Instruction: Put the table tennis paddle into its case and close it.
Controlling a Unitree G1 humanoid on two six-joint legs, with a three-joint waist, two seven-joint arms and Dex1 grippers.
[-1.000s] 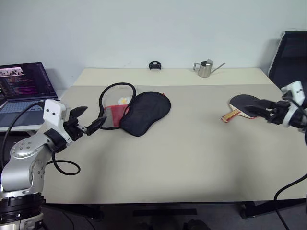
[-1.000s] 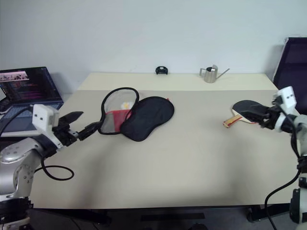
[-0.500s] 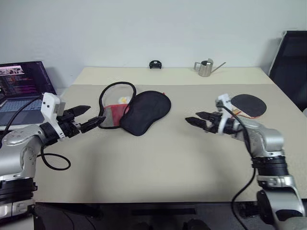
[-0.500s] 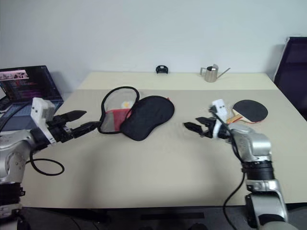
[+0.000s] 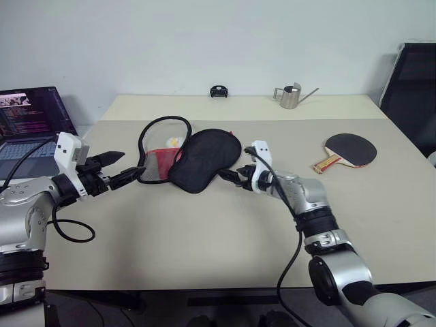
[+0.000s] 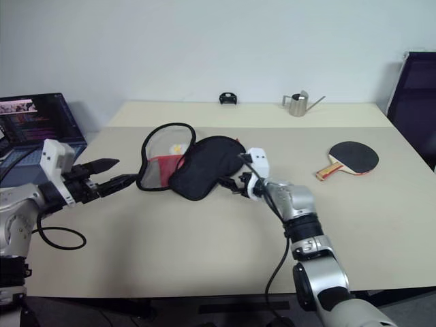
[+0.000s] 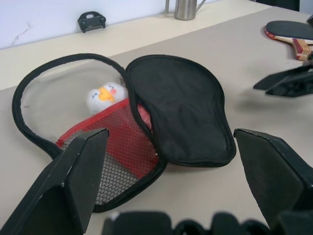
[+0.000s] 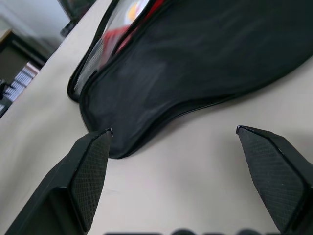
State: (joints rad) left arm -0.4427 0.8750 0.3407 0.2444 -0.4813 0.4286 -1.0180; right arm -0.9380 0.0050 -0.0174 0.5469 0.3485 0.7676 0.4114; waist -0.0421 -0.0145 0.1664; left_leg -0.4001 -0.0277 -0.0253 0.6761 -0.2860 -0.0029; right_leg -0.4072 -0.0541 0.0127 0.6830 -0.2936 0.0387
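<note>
The case (image 5: 204, 158) lies open at the table's middle left, its black flap folded out to the right. Its other half (image 7: 98, 152) shows red mesh lining, and a small white plush toy (image 7: 103, 95) sits in it. The table tennis paddle (image 5: 349, 150) lies flat on the table far to the right, black rubber up, handle toward the front left. My left gripper (image 5: 133, 163) is open just left of the case's rim, pointing at it. My right gripper (image 5: 228, 176) is open at the black flap's right front edge (image 8: 161, 117), holding nothing.
A laptop (image 5: 30, 119) stands off the table's left side. A metal watering can (image 5: 291, 97) and a small black object (image 5: 219, 91) sit at the far edge. A black chair (image 5: 412, 75) stands at the back right. A cable (image 5: 68, 231) hangs from my left arm.
My right gripper left the paddle lying at the right, opened, and swung left across the table to the case's flap. The left gripper has barely moved.
</note>
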